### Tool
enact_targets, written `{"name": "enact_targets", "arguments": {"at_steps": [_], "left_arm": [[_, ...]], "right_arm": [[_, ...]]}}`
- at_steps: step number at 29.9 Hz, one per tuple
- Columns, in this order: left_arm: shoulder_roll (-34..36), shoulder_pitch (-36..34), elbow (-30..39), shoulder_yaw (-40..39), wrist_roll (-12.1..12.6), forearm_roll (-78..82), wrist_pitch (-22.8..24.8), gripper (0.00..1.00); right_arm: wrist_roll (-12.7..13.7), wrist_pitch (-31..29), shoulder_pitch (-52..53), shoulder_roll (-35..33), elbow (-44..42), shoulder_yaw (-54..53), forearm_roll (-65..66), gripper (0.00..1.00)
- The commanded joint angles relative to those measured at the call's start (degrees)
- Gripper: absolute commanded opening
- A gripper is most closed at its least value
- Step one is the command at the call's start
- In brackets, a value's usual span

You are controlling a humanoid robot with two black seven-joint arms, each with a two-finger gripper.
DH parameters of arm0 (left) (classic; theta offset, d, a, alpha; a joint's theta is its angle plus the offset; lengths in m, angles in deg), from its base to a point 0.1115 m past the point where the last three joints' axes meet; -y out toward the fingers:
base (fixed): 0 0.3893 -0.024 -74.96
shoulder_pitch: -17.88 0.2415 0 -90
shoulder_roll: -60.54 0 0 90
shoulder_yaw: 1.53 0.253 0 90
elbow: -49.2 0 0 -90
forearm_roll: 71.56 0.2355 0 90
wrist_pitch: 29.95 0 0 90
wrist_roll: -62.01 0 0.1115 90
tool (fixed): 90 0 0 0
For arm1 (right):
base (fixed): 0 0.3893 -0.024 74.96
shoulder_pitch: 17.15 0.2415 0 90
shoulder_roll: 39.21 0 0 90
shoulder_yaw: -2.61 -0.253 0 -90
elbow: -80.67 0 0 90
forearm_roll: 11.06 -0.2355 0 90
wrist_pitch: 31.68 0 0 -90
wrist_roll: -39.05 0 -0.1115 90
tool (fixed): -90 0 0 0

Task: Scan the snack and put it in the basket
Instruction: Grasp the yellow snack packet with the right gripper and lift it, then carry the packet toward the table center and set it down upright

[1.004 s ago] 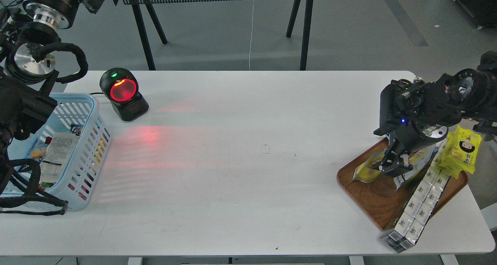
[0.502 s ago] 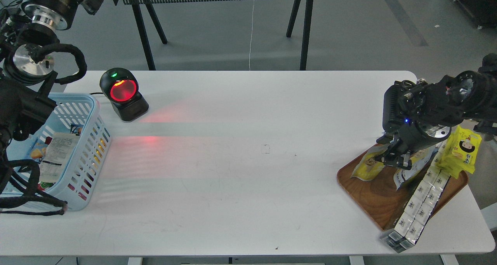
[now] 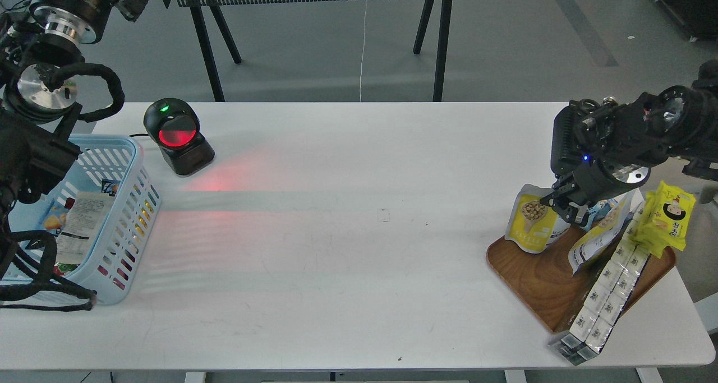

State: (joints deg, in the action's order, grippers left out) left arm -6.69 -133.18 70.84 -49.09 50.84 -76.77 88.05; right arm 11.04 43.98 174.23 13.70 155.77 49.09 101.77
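Head view shows the right hand [image 3: 566, 203] at the far right of the tabletop [image 3: 348, 248], above the far corner of a brown wooden tray [image 3: 541, 285]. Its fingers are closed on the upper right corner of the snack [image 3: 532, 219], which stands upright just left of and slightly below the hand, still on the tray at its left edge. The snack faces the camera: white top, yellow lower half, round picture of beige balls.

Directly below and right of the hand, a second pouch [image 3: 594, 237] leans tilted on the tray. Further right of the hand, a row of small white packs [image 3: 608, 287] runs diagonally down the tray and overhangs its near edge. A bright yellow pack with a cartoon face [image 3: 667, 217] lies right of the hand at the tray's far right edge.

Well apart to the left of the hand, across the tabletop, a black scanner [image 3: 176, 136] stands with its window glowing red, casting red light on the surface. The basket [image 3: 132, 203] sits at the far left edge, holding several packets [image 3: 78, 226].

The left arm occupies the left edge of the view; its hand cannot be told.
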Motion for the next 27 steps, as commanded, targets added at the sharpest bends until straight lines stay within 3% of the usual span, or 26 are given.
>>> {"name": "enact_targets", "arguments": {"at_steps": [1, 14, 27], "left_arm": [[0.0, 0.0, 0.1, 0.0, 0.0, 0.0, 0.0, 1.00], [0.8, 0.1, 0.0, 0.0, 0.0, 0.0, 0.0, 1.00], [0.8, 0.1, 0.1, 0.0, 0.0, 0.0, 0.0, 1.00]], "right_arm": [[0.0, 0.0, 2.7, -0.6, 1.3, -0.7, -0.3, 0.03], [0.0, -0.2, 4.9, -2.8, 4.3, -3.0, -0.5, 0.00], [0.0, -1.8, 4.6, -1.6, 5.0, -13.7, -3.0, 0.00]]}}
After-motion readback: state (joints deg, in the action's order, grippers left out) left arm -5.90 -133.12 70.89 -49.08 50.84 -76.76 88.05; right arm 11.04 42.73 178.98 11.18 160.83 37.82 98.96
